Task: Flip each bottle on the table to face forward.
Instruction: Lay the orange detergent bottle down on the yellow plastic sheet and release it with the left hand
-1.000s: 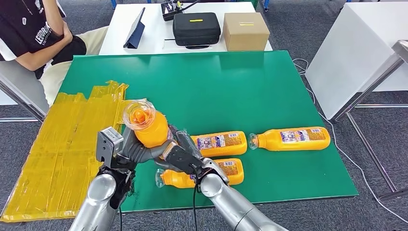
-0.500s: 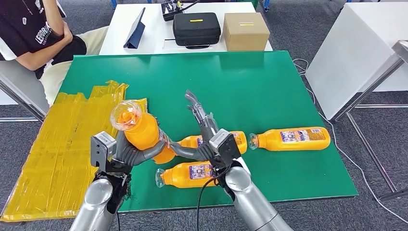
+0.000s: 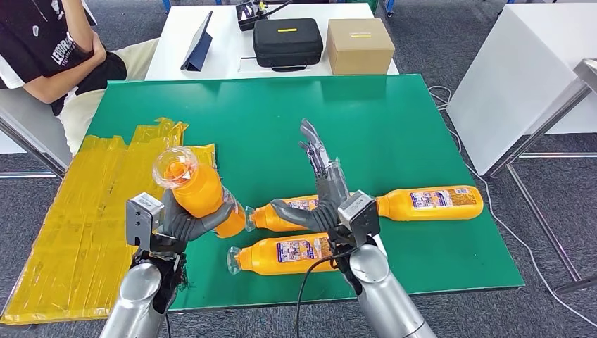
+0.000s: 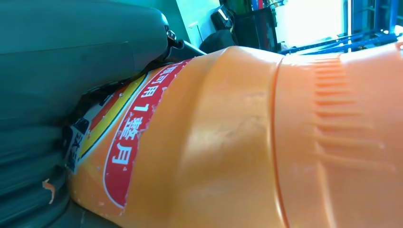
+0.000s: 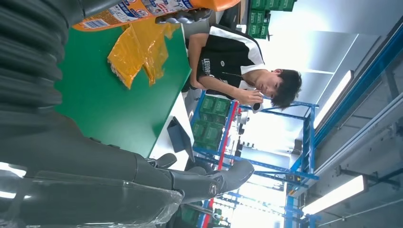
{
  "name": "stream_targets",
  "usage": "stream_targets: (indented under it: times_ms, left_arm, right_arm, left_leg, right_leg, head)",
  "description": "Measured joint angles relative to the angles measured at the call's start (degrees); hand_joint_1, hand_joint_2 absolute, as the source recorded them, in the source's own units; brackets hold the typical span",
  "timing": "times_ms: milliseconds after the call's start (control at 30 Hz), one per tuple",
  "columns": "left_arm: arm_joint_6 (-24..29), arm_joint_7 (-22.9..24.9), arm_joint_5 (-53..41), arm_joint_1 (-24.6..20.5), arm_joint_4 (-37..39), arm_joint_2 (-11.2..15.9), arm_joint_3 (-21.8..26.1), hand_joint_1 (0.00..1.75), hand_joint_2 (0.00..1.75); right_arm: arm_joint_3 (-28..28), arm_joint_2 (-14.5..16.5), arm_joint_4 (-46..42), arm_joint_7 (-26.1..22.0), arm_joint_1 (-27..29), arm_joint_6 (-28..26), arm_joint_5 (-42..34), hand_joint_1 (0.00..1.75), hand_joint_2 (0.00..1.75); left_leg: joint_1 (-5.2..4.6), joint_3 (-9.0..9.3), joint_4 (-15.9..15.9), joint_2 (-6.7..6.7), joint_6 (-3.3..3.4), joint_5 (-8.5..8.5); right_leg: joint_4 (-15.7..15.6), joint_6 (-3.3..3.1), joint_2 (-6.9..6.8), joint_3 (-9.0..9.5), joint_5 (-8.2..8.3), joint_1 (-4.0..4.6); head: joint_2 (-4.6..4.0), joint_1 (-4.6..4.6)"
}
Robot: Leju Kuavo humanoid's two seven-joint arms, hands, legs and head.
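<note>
Green matte table carried crinkled yellow sheeting and three smooth orange bottles lying flat. Left hand gripped a fourth, held bottle tilted above the near-left table. Right hand was empty, fingers extended apart.

Orange bottles with white-and-blue labels, green table, yellow sheet, black case, brown box.

Robot hand open over green table; seated person beyond.
</note>
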Motion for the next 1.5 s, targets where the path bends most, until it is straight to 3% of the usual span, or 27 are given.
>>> stream_targets:
  times_ms: [233,300,433,633,733,833,1133,1267,1500]
  left_arm:
    - [1.81,-0.21,-1.56,0.01,0.00,0.00,0.05,1.75,1.75]
    - [7.54,-0.55,-6.72,0.10,-0.02,0.00,0.30,1.75,1.75]
    - [23.83,-0.48,-24.29,1.03,-0.95,0.17,2.14,1.75,1.75]
    - [34.94,4.24,-53.07,2.90,-2.38,0.42,4.19,1.75,1.75]
    - [36.55,9.79,-67.33,3.17,-1.11,0.47,4.56,1.75,1.75]
    - [37.95,13.95,-74.64,3.11,1.56,0.64,5.13,1.75,1.75]
    - [38.45,16.13,-77.42,3.02,3.99,1.13,6.78,1.75,1.75]
    - [38.53,21.88,-85.37,2.88,7.37,2.57,9.56,1.75,1.75]
    - [37.29,26.37,-86.42,2.22,9.72,4.46,9.55,1.75,1.75]
  right_arm:
    - [-0.34,-0.15,-0.39,0.00,0.14,-0.60,0.68,0.00,1.75]
    - [-0.72,-0.20,-0.98,0.03,0.52,-2.21,2.47,0.00,1.75]
    - [-2.66,-0.79,-3.44,0.67,1.90,-7.30,8.36,0.00,1.75]
    - [-6.11,-2.01,-6.71,1.47,4.17,-13.88,15.26,0.00,1.75]
    - [-7.60,-2.52,-8.22,1.47,6.35,-16.50,17.73,0.00,1.75]
    - [-8.76,-2.85,-9.70,1.42,8.76,-18.19,19.06,0.00,1.75]
    - [-9.97,-3.15,-10.90,1.32,10.77,-19.04,19.62,0.00,1.75]
    - [-11.70,-3.40,-11.22,1.39,11.30,-18.39,20.04,0.00,1.75]
    - [-12.34,-3.41,-11.22,1.46,11.28,-18.21,20.23,0.00,1.75]
  left_leg:
    - [0.00,0.00,0.00,0.00,0.00,0.00]
    - [0.00,0.00,0.00,0.00,0.00,0.00]
    - [0.00,0.00,0.00,-0.01,0.00,0.00]
    - [-0.01,0.00,0.00,-0.03,0.00,-0.01]
    - [-0.01,0.00,0.00,-0.03,0.00,-0.01]
    - [-0.02,0.00,0.00,0.02,0.00,-0.01]
    - [-0.01,0.01,0.00,0.02,0.00,-0.01]
    - [0.01,0.01,-0.01,0.03,0.00,-0.01]
    - [0.00,0.00,-0.01,0.01,0.00,-0.01]
  right_leg:
    - [0.00,0.00,0.00,0.00,0.00,0.00]
    - [0.00,0.00,0.00,0.00,0.00,0.00]
    - [0.00,0.00,0.00,0.00,0.00,0.00]
    - [-0.02,0.00,0.00,-0.01,-0.01,-0.01]
    - [-0.03,0.00,-0.01,0.00,-0.01,-0.02]
    - [-0.03,0.00,0.01,0.00,0.00,-0.01]
    - [-0.03,0.00,0.02,0.00,0.00,0.00]
    - [-0.01,-0.01,0.02,0.00,-0.01,0.01]
    - [-0.02,-0.01,0.02,-0.01,-0.01,0.00]
  head:
    - [0.00,0.00]
    - [0.00,-0.01]
    - [0.00,-0.02]
    - [0.01,-0.01]
    - [0.00,-0.01]
    - [0.00,-0.01]
    - [0.00,-0.01]
    - [0.01,-0.01]
    - [0.00,0.01]
